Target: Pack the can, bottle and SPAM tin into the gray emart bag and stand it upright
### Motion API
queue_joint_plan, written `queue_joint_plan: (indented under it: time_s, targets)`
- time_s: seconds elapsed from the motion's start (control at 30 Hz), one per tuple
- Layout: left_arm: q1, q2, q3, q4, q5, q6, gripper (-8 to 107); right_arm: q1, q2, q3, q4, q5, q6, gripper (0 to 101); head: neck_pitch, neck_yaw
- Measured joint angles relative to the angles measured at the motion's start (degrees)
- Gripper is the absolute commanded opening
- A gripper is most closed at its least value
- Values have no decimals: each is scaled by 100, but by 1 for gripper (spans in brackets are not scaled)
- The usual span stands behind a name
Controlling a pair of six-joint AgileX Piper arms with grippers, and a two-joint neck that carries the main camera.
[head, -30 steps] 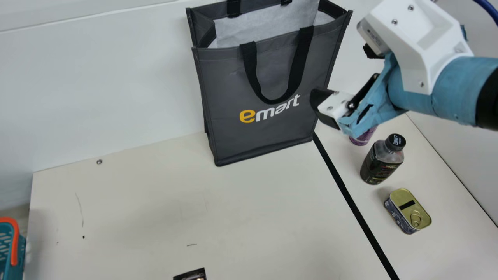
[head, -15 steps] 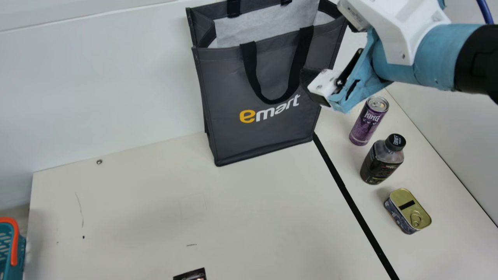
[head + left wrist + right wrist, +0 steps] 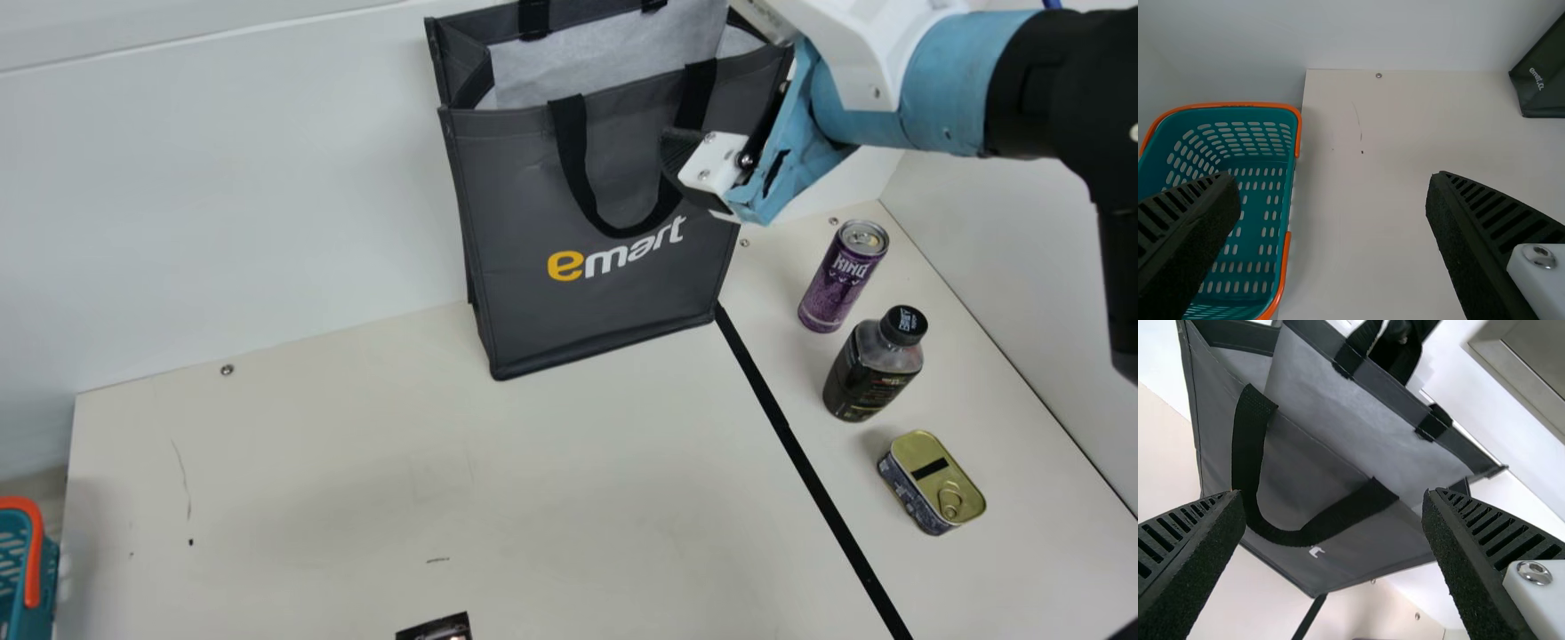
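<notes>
Open gripper at a soft bag, goods all outside

The gray emart bag [image 3: 533, 204] stands upright at the back of the table [image 3: 356, 462], mouth up, pale lining [image 3: 605, 62] showing. The right gripper [image 3: 1333, 497] is open and empty, its fingers spread before the bag's front, near the front handle [image 3: 575, 160]. The left gripper [image 3: 1331, 179] is open too, holding nothing, beside the teal basket [image 3: 1238, 105].

Right of the black strip [image 3: 803, 453] wait the can [image 3: 840, 280], the bottle [image 3: 871, 378] and, nearest the camera, the SPAM tin [image 3: 929, 480], lying flat, ring-pull up.

The bag looks light and floppy; a hard push would likely fold or slide it, so the top hem or a strap seems the place to steady it. The can, probably smooth and slick, suits a level grip around the middle. The bottle, likely the heavier, calls for its broad body, below the cap. The tin looks stiff but low: its long sides offer the best hold, with fingertips close to the table.
</notes>
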Motion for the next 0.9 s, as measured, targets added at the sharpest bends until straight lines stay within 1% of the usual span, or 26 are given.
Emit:
queue_joint_plan:
  time_s: [0.37,0.9]
  targets:
    - [0,0,0,0,0,0,90,36,472,-353,300,-2,-573,95,9,9]
    - [0,0,0,0,0,0,90,84,1089,-590,741,-10,-1368,95,0,9]
